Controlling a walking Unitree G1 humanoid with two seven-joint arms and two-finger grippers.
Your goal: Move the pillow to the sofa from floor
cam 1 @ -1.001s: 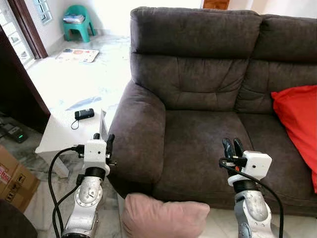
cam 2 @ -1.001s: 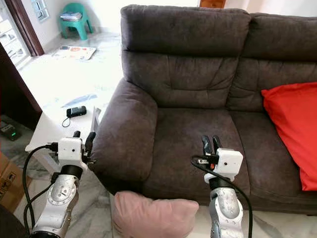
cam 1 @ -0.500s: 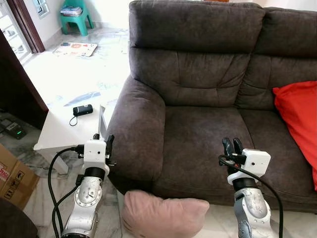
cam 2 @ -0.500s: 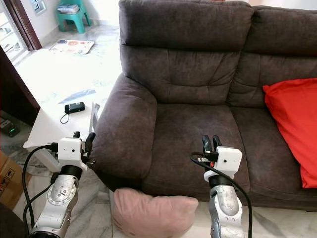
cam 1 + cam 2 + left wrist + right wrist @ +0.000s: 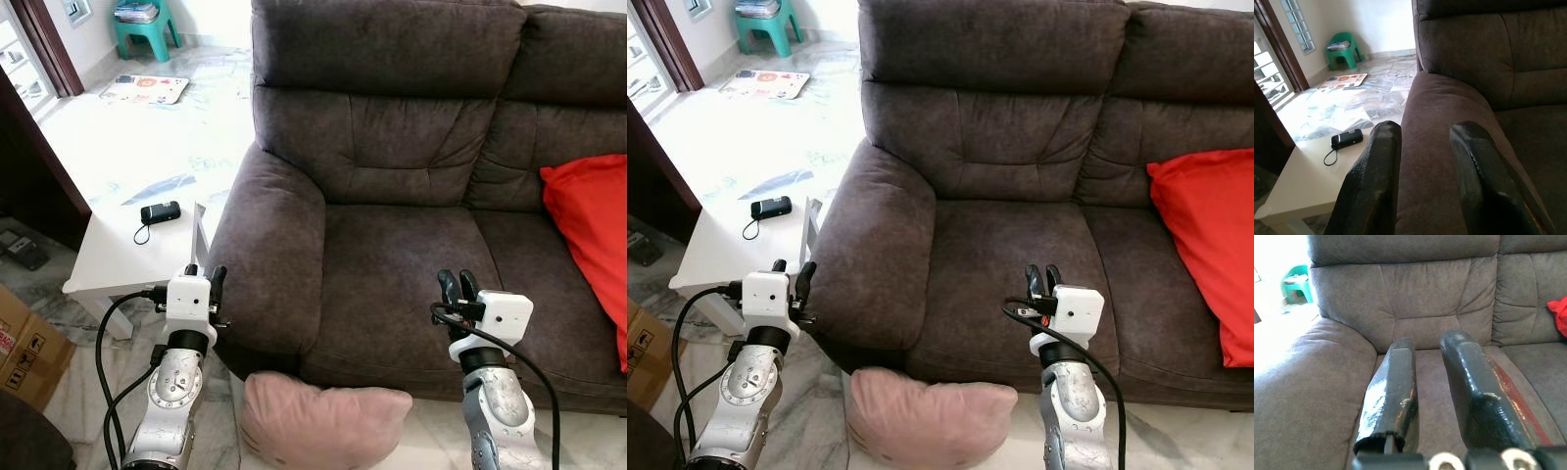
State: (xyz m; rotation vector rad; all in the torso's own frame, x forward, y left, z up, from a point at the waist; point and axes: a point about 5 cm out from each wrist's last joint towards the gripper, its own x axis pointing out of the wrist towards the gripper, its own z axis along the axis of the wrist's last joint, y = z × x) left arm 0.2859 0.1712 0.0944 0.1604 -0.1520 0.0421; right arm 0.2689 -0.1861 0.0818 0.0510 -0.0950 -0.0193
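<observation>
Pale marbled floor is seen at the upper left of the frame, with a green plastic stool in the far corner and a white tabletop at the left carrying a small black device with a cord. At the lower left, the left gripper is held up beside the rounded armrest, its two black fingers set apart with nothing between them.

At the bottom centre, the pillow is found lying on the floor, pressed against the foot of the sofa. It is soft, dusty pink and plump, with its long axis running across the frame, parallel to the sofa front. It lies below and between both grippers, roughly as near to one arm as the other; a downward reach is judged necessary.

Dark brown, suede-like, lightly seamed upholstery is shown across the centre. At the lower right, the right gripper is raised over the seat cushion, fingers slightly parted and empty. At the right edge, a red cushion is seen on the seat.
</observation>
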